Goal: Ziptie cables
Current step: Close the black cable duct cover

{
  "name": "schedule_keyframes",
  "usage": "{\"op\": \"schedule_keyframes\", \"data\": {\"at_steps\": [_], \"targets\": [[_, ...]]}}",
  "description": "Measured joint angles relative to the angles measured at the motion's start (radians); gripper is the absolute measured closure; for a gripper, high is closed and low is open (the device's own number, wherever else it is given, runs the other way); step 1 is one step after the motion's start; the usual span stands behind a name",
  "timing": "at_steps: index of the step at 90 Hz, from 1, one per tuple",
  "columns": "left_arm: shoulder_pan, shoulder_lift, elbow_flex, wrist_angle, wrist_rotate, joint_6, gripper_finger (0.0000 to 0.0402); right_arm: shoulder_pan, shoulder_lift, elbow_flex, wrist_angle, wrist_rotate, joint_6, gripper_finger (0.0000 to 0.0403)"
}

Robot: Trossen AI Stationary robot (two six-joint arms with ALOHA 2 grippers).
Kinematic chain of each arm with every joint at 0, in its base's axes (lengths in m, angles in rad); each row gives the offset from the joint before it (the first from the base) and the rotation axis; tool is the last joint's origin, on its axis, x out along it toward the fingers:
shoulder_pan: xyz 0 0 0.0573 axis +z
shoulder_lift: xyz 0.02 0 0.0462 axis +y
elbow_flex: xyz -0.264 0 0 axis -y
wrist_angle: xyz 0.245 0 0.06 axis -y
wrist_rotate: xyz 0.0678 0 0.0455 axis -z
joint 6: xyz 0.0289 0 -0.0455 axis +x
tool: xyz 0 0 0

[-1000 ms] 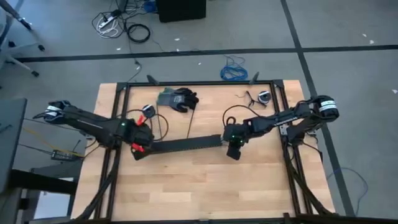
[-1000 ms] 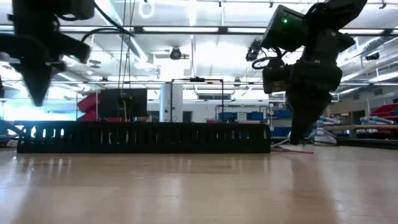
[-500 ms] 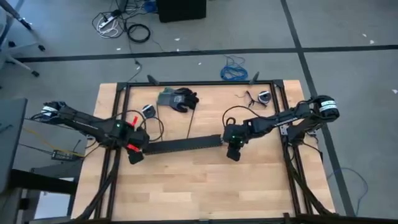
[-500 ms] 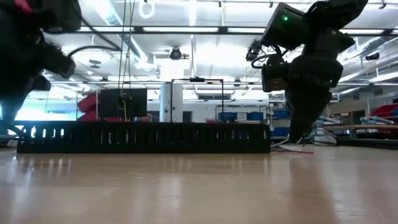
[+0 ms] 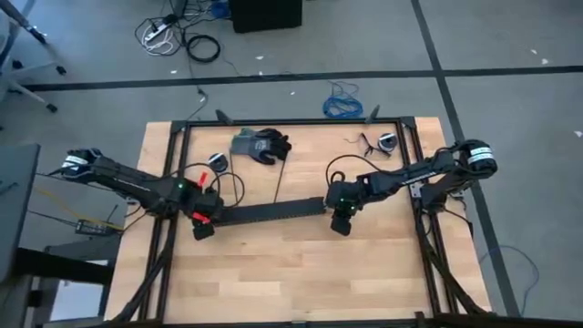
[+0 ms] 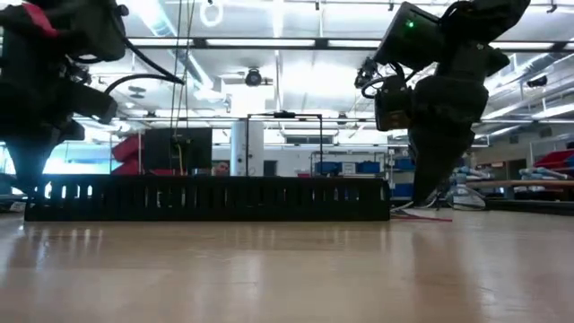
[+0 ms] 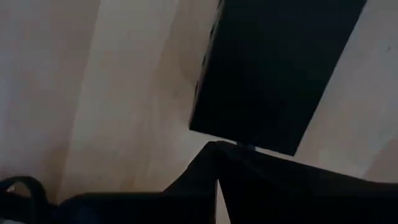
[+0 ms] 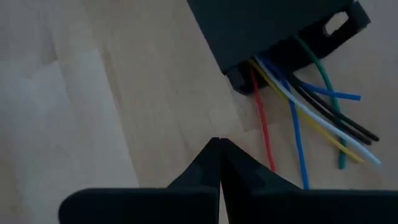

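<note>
While the long black slotted duct [image 5: 271,212] lies across the middle of the desk [image 5: 291,273], the left tool [image 5: 202,228] hovers over its near end, fingers pressed together and holding nothing; the left wrist view shows that end of the duct [image 7: 273,68] just ahead of the closed tips. A short way beyond the left tool, toward the desk's far edge, lie a small round object [image 5: 217,161] and a dark glove [image 5: 262,144].

At the duct's other end the right tool [image 5: 339,225] hangs just beside the opening, its fingers likewise shut and empty. The cables [image 8: 298,106] spill from that opening directly in front of the right tool: red, blue, yellow, white, green and black strands fanned flat on the wood, touching the desk and apart from the fingertips.

A thin dark zip tie lies on the desk between the glove and the duct. My reading is that the strands must first be gathered. To do it well, the right tool should open, come down over the fan close to the duct mouth where the strands lie tightest, and close gently so none slips aside, while the left tool steadies the duct against sliding.
</note>
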Motion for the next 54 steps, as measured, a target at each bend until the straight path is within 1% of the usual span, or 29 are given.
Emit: {"op": "schedule_keyframes", "data": {"at_steps": [14, 36, 44, 54], "targets": [[0.021, 0.009, 0.0, 0.018, -0.001, 0.025, 0.0401, -0.003, 0.0, 0.0, 0.005, 0.002, -0.009, 0.0402], [0.035, 0.013, 0.0, 0.025, -0.004, 0.037, 0.0401, -0.036, 0.11, 0.005, 0.064, -0.027, -0.047, 0.0402], [0.034, 0.014, 0.001, 0.023, -0.004, 0.037, 0.0401, -0.041, 0.119, 0.005, 0.064, -0.025, -0.061, 0.0402], [0.034, 0.014, 0.001, 0.024, -0.004, 0.037, 0.0401, -0.041, 0.102, 0.004, 0.059, 0.001, -0.072, 0.0402]]}}
